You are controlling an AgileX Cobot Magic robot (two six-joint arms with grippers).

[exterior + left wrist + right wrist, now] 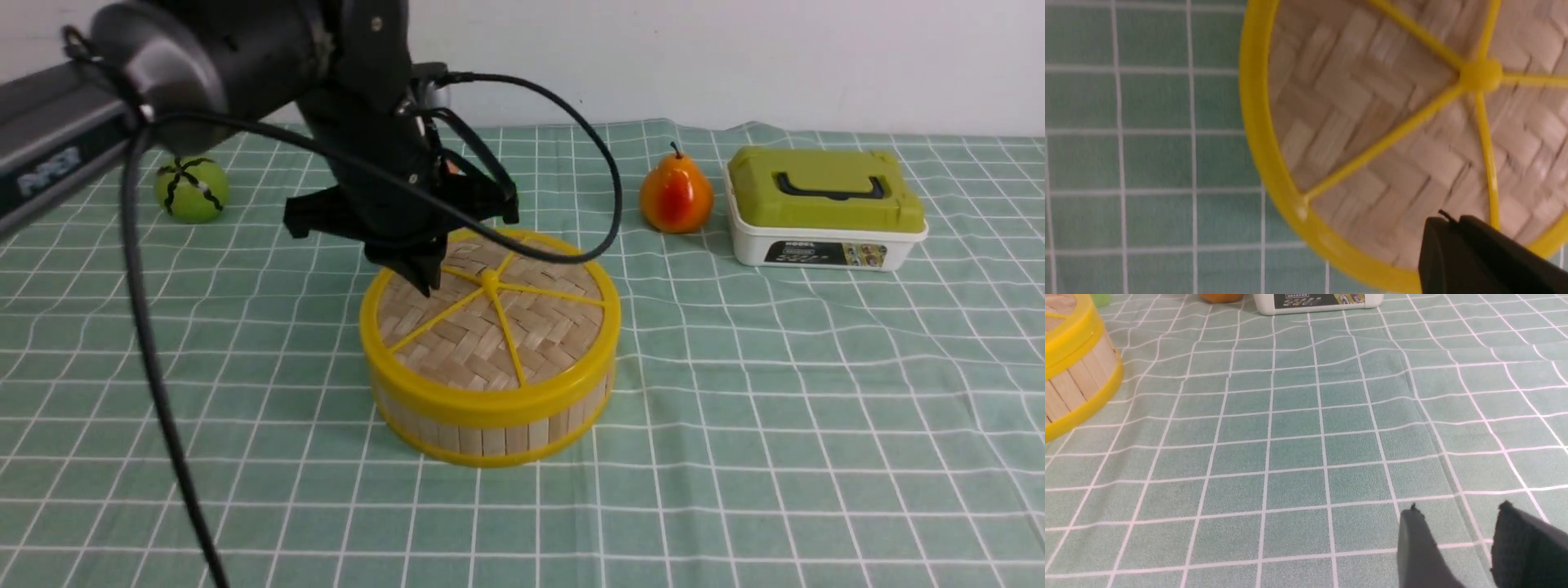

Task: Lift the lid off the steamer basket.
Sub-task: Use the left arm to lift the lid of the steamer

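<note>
The steamer basket (490,437) stands on the checked cloth in the middle of the table, and the woven lid (482,335) with yellow rim and spokes sits on it. My left gripper (426,282) hangs just over the lid, left of the centre knob (490,280), with its jaws shut and empty. In the left wrist view its tips (1447,220) are over the weave of the lid (1372,122), near the rim and short of the knob (1480,75). My right gripper (1457,522) is open over bare cloth, far right of the basket (1073,388).
An orange-red pear (675,196) and a white box with an olive-green lid (824,208) stand at the back right. A green ball (192,189) lies at the back left. The left arm's black cable (147,327) hangs down at the left.
</note>
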